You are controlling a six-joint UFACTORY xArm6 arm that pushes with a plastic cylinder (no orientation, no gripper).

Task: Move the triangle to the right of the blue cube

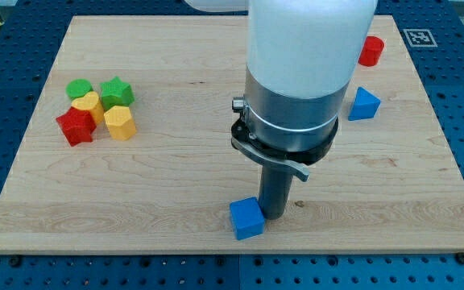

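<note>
A blue cube lies near the view's bottom edge of the wooden board, at the middle. A blue triangle block lies at the view's upper right, just right of the arm. My tip is the lower end of the dark rod; it stands on the board right next to the blue cube's right side, touching or nearly touching it. The triangle is far up and to the right of the tip.
A red cylinder-like block sits at the upper right, near the board's top edge. At the left is a cluster: a green block, a green star, a yellow heart, a yellow hexagon, a red star. The arm's big white and grey body hides the board's middle top.
</note>
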